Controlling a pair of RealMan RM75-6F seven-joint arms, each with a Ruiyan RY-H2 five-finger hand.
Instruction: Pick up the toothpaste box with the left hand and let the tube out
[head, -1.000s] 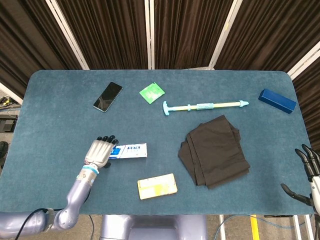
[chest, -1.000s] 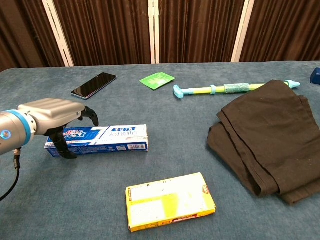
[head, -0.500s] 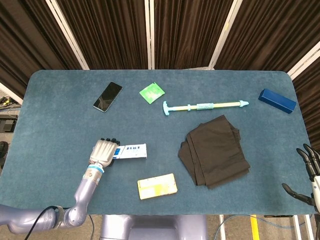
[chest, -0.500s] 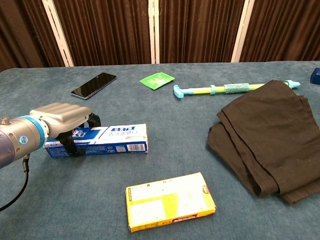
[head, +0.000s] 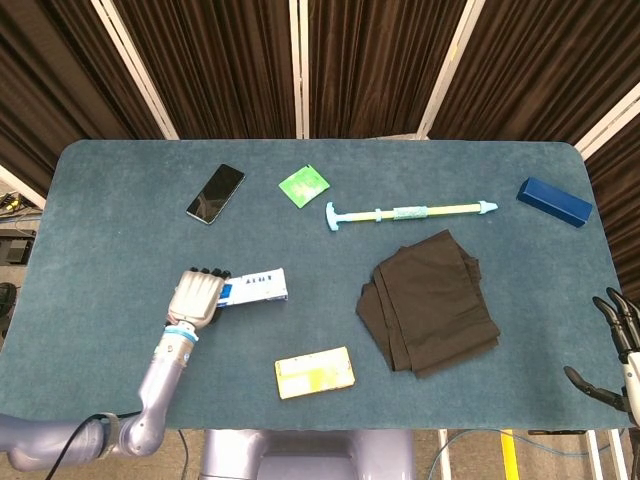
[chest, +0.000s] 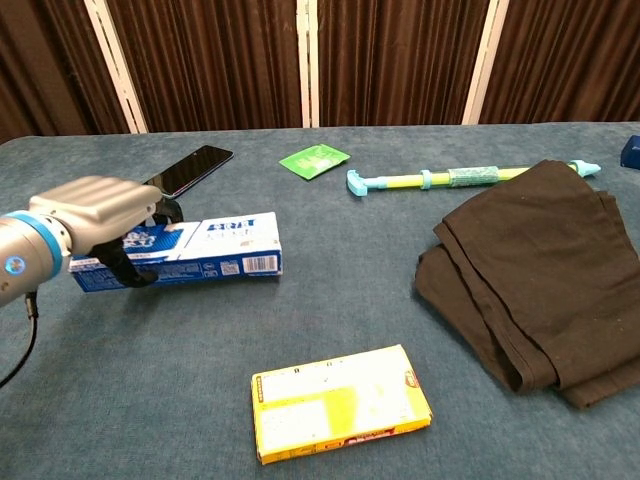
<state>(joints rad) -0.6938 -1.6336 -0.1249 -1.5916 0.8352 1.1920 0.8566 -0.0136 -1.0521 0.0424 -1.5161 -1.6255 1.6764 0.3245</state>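
The blue-and-white toothpaste box (head: 253, 288) (chest: 215, 250) lies lengthwise, its left end wrapped by my left hand (head: 197, 297) (chest: 100, 215), which grips it from above. In the chest view the box is raised off the blue table (head: 120, 220), its right end tilted up a little. No tube shows outside the box. My right hand (head: 617, 345) hangs at the table's lower right corner, fingers apart and holding nothing; the chest view does not show it.
A yellow box (head: 314, 372) (chest: 340, 402) lies just in front of the toothpaste box. A black cloth (head: 430, 300) (chest: 530, 270) covers the right middle. Farther back are a phone (head: 215, 193), a green packet (head: 304, 184), a long teal-and-yellow stick (head: 410, 212) and a dark blue box (head: 554, 201).
My left hand closed over the box's left end and lifted it; the box moved slightly left and away, and its right end now tilts up. The right hand stayed still.
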